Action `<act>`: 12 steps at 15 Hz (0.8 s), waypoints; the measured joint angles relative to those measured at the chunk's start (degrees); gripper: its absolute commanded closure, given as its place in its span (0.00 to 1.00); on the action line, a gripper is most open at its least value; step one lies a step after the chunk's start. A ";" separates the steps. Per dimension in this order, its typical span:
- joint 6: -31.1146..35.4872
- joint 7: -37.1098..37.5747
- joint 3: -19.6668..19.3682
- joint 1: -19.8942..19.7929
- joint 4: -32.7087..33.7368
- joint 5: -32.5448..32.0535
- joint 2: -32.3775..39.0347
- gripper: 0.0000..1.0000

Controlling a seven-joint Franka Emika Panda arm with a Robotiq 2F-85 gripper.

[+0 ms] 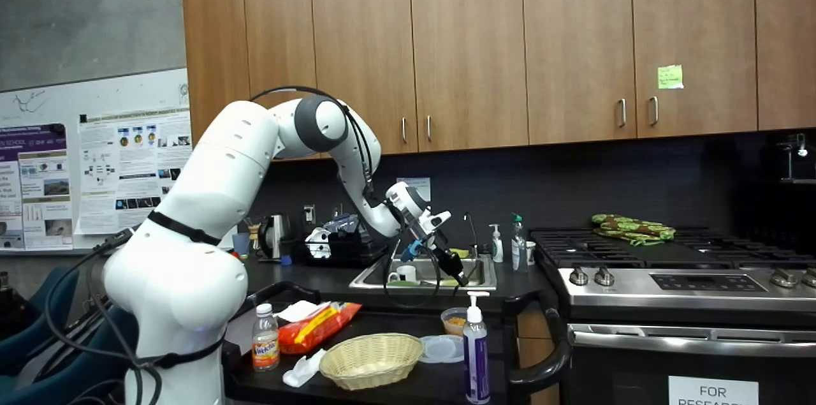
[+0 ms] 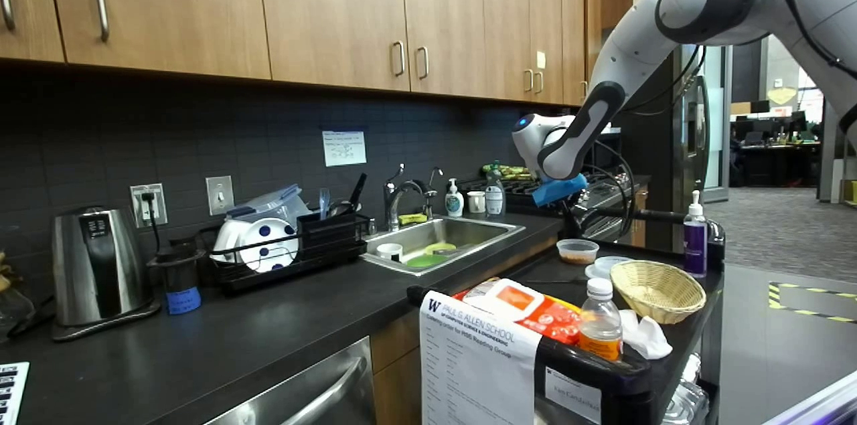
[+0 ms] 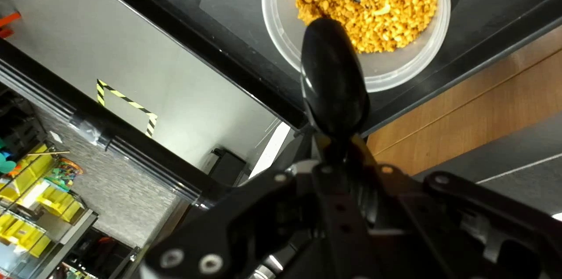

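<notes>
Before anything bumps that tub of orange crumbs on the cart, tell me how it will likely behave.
The tub looks like thin translucent plastic, so it may flex if squeezed. Its crumbs lie loose and uncovered, so tilting would probably spill them. It sits wide and low on the cart, so a gentle push would likely slide it, not tip it.

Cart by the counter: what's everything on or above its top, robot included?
tub: one, clear, on cart
crumbs: many, orange-brown, in tub
lid: at least one, translucent, beside tub
basket: one, straw-coloured, beside lid
pump bottle: one, purple-labelled, near basket
crumpled wad: one, white, beside basket
packet: one, mostly red, near wad
drink bottle: one, clear, beside packet
spoon: one, black, above tub
robot gripper: one, black, holding spoon
robot arm: one, white and grey, over cart
</notes>
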 measured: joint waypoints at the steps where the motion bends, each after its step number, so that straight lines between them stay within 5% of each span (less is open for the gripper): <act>1: 0.06 -0.04 0.00 0.00 0.04 0.01 0.40 0.97; 3: 0.21 -0.22 -0.03 0.00 0.09 0.01 1.00 0.63; 12: 0.59 -0.82 -0.19 0.08 0.58 0.08 1.90 0.09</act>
